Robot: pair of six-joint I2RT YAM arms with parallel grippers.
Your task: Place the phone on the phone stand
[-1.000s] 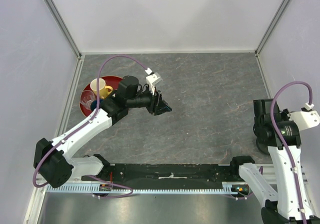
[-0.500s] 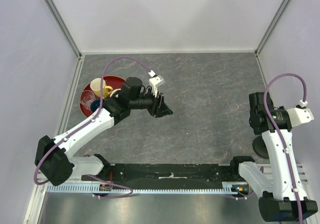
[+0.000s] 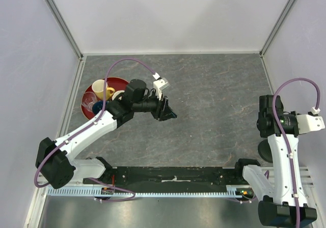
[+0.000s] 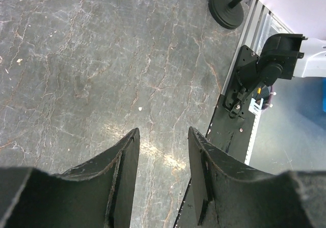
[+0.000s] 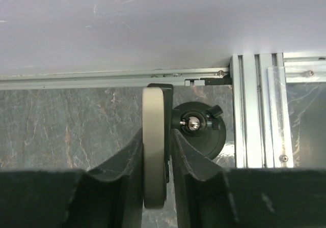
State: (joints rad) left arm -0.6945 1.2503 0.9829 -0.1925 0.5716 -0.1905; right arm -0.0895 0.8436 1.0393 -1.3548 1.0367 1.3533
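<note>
In the right wrist view the phone stands edge-on, its cream edge toward the camera. My right gripper is opening around it, one finger on each face. Just behind and to the right of the phone is the phone stand, with its round black base and the clamp head close to the phone's upper edge. In the top view my right gripper hangs over the stand's base at the right edge. My left gripper is open and empty above mid-table. The stand also shows in the left wrist view.
A red plate with a yellow mug and other cups sits at the left. The right wall and an aluminium frame are close beside the stand. A black base plate and rail run along the near edge.
My right gripper with the phone shifted toward the far side, then came back a little over the stand. My left gripper drifted slightly and stayed open.
</note>
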